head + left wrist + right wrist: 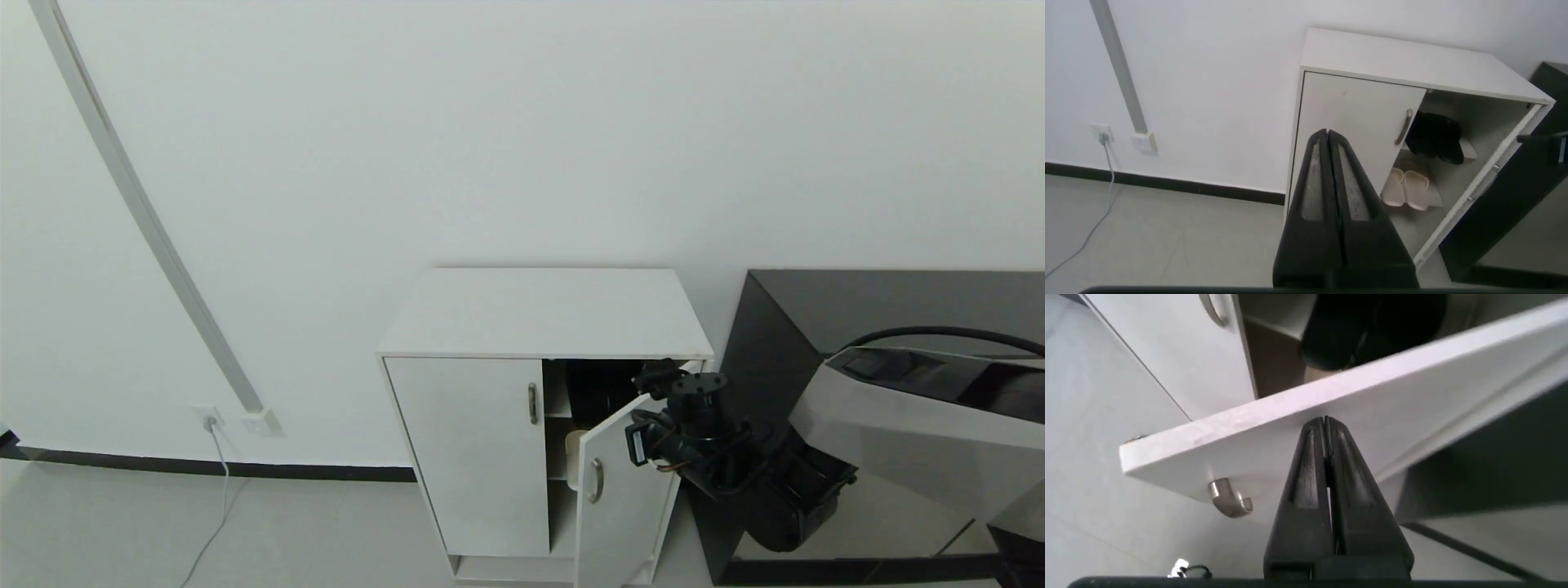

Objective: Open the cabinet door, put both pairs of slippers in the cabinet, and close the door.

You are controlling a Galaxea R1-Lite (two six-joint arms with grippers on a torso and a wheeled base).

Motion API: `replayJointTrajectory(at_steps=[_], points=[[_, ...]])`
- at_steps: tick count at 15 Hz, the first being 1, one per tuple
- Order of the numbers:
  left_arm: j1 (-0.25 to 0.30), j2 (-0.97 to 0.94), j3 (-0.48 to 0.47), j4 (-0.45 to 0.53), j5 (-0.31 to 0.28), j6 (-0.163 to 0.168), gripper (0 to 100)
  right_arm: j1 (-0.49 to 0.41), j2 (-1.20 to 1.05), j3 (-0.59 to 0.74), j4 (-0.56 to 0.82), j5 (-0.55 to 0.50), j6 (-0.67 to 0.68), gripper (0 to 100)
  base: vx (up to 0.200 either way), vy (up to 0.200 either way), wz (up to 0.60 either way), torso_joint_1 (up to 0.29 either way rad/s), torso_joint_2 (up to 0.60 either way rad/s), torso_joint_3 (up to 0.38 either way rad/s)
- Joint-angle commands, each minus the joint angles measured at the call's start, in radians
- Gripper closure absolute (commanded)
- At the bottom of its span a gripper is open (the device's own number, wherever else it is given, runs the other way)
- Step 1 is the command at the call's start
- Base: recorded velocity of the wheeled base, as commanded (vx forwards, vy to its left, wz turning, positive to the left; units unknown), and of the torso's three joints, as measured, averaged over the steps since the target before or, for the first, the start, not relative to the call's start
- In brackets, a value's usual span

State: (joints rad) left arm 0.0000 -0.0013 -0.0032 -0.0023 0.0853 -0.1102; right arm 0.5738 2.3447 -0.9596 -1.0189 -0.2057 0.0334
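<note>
The right gripper (pixel 1327 420) has its two fingers pressed tight together with nothing between them. Its tip is up against the top edge of the right door (pixel 1388 392), and it seems to touch the wood, though that is hard to tell. The left gripper (pixel 1328 132) is pinched closed too, and hangs back from the cabinet (pixel 539 314). The right door is half open and the left door (pixel 473 449) is closed. Inside, the dark slippers (pixel 1437 136) sit on the top shelf and the pale slippers (pixel 1413 186) on the shelf below. I think only closing is left. Push the door slowly and flat, out near the handle (pixel 597 480), until it meets the left door. I can read no words or labels on anything
</note>
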Motion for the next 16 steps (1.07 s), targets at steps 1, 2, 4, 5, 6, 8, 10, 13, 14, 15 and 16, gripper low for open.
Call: replayJointTrajectory(at_steps=[1, 2, 4, 5, 6, 8, 10, 13, 14, 15, 16], points=[[0.000, 0.001, 0.000, -0.001, 0.001, 0.000, 100, -0.009, 0.036, -0.068, 0.020, 0.000, 0.000, 100, 0.000, 0.000, 0.00, 0.000, 0.00, 0.000], [0.000, 0.001, 0.000, -0.001, 0.001, 0.000, 100, -0.011, 0.047, -0.103, 0.054, 0.002, 0.000, 100, 0.000, 0.000, 0.00, 0.000, 0.00, 0.000], [0.000, 0.001, 0.000, -0.001, 0.001, 0.000, 100, -0.015, 0.068, -0.157, 0.082, 0.012, 0.003, 100, 0.000, 0.000, 0.00, 0.000, 0.00, 0.000], [0.000, 0.001, 0.000, -0.001, 0.001, 0.000, 100, -0.017, 0.084, -0.183, 0.091, 0.012, 0.003, 100, 0.000, 0.000, 0.00, 0.000, 0.00, 0.000], [0.000, 0.001, 0.000, -0.001, 0.001, 0.000, 100, -0.019, 0.099, -0.211, 0.102, 0.012, 0.003, 100, 0.000, 0.000, 0.00, 0.000, 0.00, 0.000], [0.000, 0.001, 0.002, -0.001, 0.001, 0.000, 100, -0.020, 0.111, -0.254, 0.132, 0.012, 0.005, 100, 0.000, 0.000, 0.00, 0.000, 0.00, 0.000], [0.000, 0.001, 0.000, 0.001, 0.001, 0.000, 100, -0.022, 0.123, -0.314, 0.181, 0.012, 0.005, 100, 0.000, 0.000, 0.00, 0.000, 0.00, 0.000], [0.000, 0.001, 0.002, 0.001, 0.001, 0.000, 100, -0.022, 0.125, -0.369, 0.241, 0.012, 0.006, 100, 0.000, 0.000, 0.00, 0.000, 0.00, 0.000], [0.000, 0.001, 0.000, -0.001, 0.001, 0.000, 100, -0.022, 0.133, -0.387, 0.249, 0.012, 0.006, 100, 0.000, 0.000, 0.00, 0.000, 0.00, 0.000], [0.000, 0.001, 0.000, -0.001, 0.001, 0.000, 100, -0.022, 0.139, -0.404, 0.253, 0.012, 0.006, 100, 0.000, 0.000, 0.00, 0.000, 0.00, 0.000], [0.000, 0.001, 0.000, -0.001, 0.001, 0.000, 100, -0.022, 0.148, -0.416, 0.253, 0.012, 0.006, 100, 0.000, 0.000, 0.00, 0.000, 0.00, 0.000]])
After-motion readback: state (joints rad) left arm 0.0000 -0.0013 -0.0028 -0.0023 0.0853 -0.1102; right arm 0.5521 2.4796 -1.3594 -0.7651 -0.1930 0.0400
